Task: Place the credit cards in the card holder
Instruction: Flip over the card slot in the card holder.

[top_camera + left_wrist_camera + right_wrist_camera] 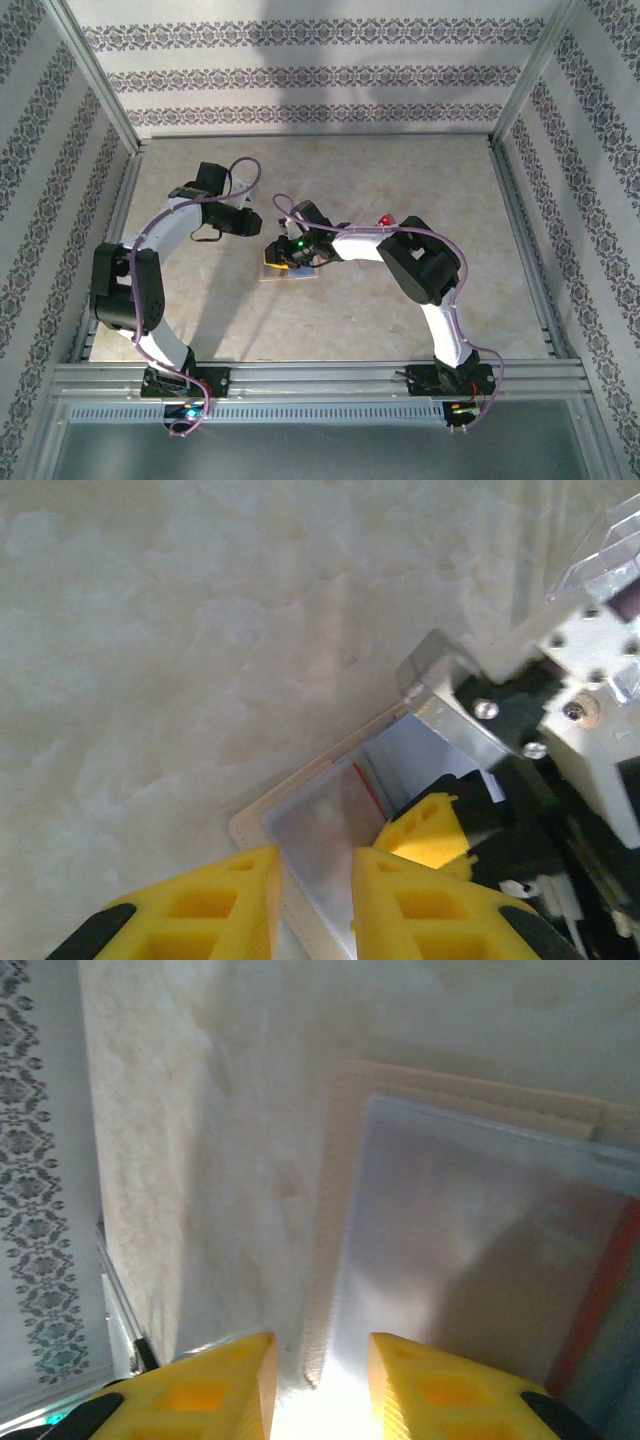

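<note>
**Operator:** Where is the card, and what is it like?

**Legend:** (a) The credit card (368, 783) is a thin, stiff red strip with a straight edge. It lies inside the card holder (262, 815), and most of it is covered by the pocket. I cannot tell how many cards are in there. (b) The card holder lies opened flat. Its cover is tan and matte with a stitched border, and its grey-blue pocket is smooth with a faint sheen.

**Operator:** And my tools?

**Legend:** (c) The left tool (315, 865) hangs over the card holder's near corner, with its yellow, hollow-celled fingers a little spread and pinching nothing. (d) The right tool (320, 1345) straddles the card holder's stitched edge, also slightly spread, with nothing clamped that I can see. (e) The tabletop (150, 630) around the card holder is pale, marbled and smooth.

**Operator:** How do I seat the card well?

**Legend:** I judge that the card is partly home. Pin the cover flat with one tool. Push on the card's outer edge with the other, keeping it square to the pocket mouth. Go slowly, because the pocket is soft and likely to buckle, and the holder may slide on the smooth tabletop.
</note>
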Controlling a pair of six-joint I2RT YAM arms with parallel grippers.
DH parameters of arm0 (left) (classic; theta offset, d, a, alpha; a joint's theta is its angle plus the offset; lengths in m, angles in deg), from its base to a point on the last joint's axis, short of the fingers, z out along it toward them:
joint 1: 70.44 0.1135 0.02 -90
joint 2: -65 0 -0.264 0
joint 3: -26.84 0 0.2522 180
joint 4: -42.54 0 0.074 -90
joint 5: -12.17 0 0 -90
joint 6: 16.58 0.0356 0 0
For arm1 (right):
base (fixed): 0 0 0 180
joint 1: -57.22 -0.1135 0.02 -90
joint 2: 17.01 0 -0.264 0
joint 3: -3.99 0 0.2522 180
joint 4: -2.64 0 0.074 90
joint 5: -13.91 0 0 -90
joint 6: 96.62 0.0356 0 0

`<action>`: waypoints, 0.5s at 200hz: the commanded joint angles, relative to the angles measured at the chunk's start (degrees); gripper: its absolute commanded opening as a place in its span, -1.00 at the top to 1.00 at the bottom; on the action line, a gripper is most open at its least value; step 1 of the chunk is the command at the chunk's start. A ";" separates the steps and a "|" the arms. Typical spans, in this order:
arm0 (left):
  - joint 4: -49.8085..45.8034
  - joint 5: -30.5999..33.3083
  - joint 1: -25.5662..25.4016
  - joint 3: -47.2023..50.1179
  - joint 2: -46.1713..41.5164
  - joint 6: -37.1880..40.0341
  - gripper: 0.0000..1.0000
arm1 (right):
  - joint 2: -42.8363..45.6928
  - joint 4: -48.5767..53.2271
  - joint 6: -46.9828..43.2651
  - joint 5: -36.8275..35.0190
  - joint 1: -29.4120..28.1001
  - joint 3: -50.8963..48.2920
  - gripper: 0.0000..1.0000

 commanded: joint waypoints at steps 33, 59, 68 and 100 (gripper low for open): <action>1.88 0.71 0.09 2.65 -0.21 2.66 0.49 | 4.44 6.26 -4.28 -2.30 -0.27 0.96 0.39; 3.33 2.76 -0.62 4.25 -1.02 4.42 0.48 | 13.53 14.58 -10.06 -6.27 1.67 0.51 0.33; 4.11 3.12 -0.81 5.01 -1.72 4.69 0.47 | 16.74 18.69 -12.85 -8.47 2.77 0.46 0.30; 4.99 0.88 -2.15 4.77 -3.69 5.05 0.46 | 25.18 33.13 -23.48 -19.43 8.37 -0.06 0.18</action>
